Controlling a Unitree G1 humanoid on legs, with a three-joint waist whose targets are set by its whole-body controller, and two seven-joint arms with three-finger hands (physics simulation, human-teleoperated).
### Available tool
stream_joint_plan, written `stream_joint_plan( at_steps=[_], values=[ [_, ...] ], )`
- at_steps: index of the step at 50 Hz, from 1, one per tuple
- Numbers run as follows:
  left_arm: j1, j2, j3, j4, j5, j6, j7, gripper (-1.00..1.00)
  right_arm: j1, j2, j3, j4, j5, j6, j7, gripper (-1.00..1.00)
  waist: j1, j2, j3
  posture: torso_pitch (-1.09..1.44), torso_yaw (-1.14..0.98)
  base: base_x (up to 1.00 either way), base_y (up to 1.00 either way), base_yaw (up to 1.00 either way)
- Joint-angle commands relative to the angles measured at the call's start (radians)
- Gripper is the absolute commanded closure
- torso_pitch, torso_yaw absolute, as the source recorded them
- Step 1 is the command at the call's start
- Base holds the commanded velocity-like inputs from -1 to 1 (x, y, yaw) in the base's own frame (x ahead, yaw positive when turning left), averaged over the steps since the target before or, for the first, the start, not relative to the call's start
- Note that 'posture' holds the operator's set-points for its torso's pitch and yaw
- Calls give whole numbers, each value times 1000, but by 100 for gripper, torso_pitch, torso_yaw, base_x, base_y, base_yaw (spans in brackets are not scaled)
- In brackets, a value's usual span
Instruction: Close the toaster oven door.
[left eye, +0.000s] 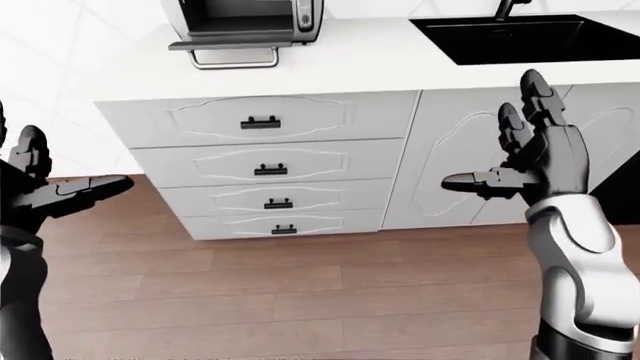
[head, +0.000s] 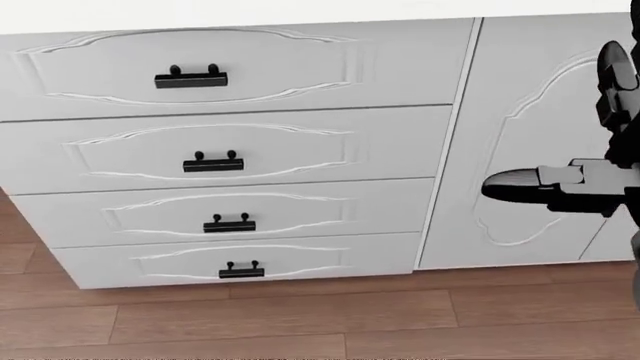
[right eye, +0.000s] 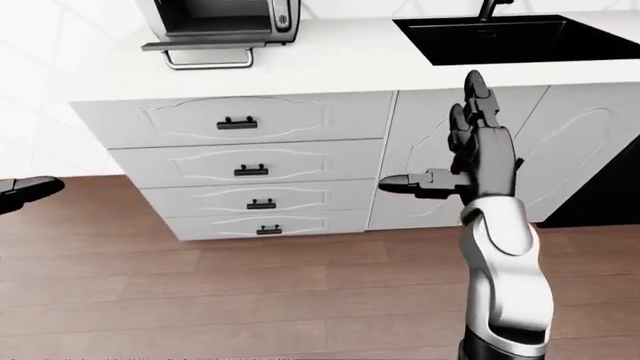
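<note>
The toaster oven (left eye: 245, 19) sits at the top left of the left-eye view, up on the white desk (left eye: 350, 64). Its door (left eye: 222, 45) hangs open, flat like a little shelf, with a metal handle (left eye: 236, 58) sticking out over the desk. To the right on the same desk there is a black sink (left eye: 530, 37).

Under the desk there are four white drawers (head: 215, 161) with small black handles, and a cupboard door (head: 540, 142) beside them. The floor (left eye: 300, 292) is brown wood.

The robot stands well apart from the toaster oven. Both arms are up and nothing is in them. The right robot hand (left eye: 525, 161) is wide, with two fingers pointing up and the thumb sticking out to the side. It shows against the cupboard door, not touching anything I can see. The left robot hand (left eye: 60, 184) is at the left edge of the left-eye view, also wide, with its thumb pointing toward the drawers.

I think the job has not really started. The robot seems to be moving its arms apart. Next it likely needs to step closer and more to its left, lift a hand under the open door or its handle, and push it up until it shuts.
</note>
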Motion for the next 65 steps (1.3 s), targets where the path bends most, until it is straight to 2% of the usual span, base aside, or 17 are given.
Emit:
stream_joint_plan(
  at_steps=[1,8,14,15,25,31,39,41,43,44,45,52,55,58,59,61,65],
  values=[
    [-17,25,0,-30,9,-62,5,-100,-22,-13,-2,-34,2,-28,0,-100,-1,3,-18,0,0,0,0,0],
    [-19,39,28,-61,-93,26,10,-100,-17,-12,1,-41,-4,-31,13,-100,-2,4,-18,0,0,0,0,0],
    [-15,47,22,-45,-85,14,22,-100,-21,-9,-1,-50,-2,-28,16,-100,-2,7,-18,0,0,0,1,0],
    [-16,47,22,-45,-86,15,22,-100,-21,-9,-1,-52,-2,-27,15,-100,-2,9,-37,0,0,0,5,0],
    [-12,45,22,-52,-76,22,12,-100,-19,-6,-2,-65,12,-18,20,-100,-8,22,-19,0,0,1,10,0],
    [-12,48,25,-51,-75,26,10,-100,-25,-12,-4,-73,19,-9,14,-100,-10,-20,-9,0,0,1,12,0],
    [-11,48,25,-49,-72,23,5,-100,-24,-13,-1,-80,18,-2,15,-100,-11,5,-20,0,0,1,15,0],
    [-11,47,26,-51,-72,25,5,-100,-26,-14,-2,-75,16,-2,13,-100,-13,35,-15,0,0,1,16,0],
    [-10,46,24,-50,-69,22,5,-100,-25,-13,-2,-74,14,-4,14,-100,-15,87,-13,0,0,2,16,0],
    [-11,46,25,-51,-70,24,5,-100,-24,-14,-2,-73,14,-4,14,-100,-4,49,-12,0,0,1,15,0],
    [-11,47,25,-50,-70,24,5,-100,-25,-14,-2,-75,15,-3,14,-100,-11,68,-11,0,0,2,17,0],
    [-11,43,23,-58,-72,29,8,-100,-26,-14,-5,-75,19,1,15,-100,-7,17,-8,0,0,2,15,0],
    [-10,43,24,-54,-72,28,7,-100,-25,-15,-5,-76,22,3,17,-100,-5,-14,-12,0,0,2,13,0],
    [-8,41,24,-57,-72,28,6,-100,-25,-16,-5,-76,21,3,18,-100,-2,-67,-17,0,0,3,12,0],
    [-9,42,25,-57,-72,29,7,-100,-26,-16,-5,-77,22,5,18,-100,-11,-28,-17,0,0,4,12,0],
    [-11,44,25,-53,-70,28,8,-100,-25,-16,-5,-77,22,4,17,-100,-6,-48,-20,0,0,4,13,0],
    [-10,44,25,-54,-70,28,7,-100,-23,-14,-4,-82,23,8,17,-100,-5,-24,-18,0,0,4,12,0]
  ],
)
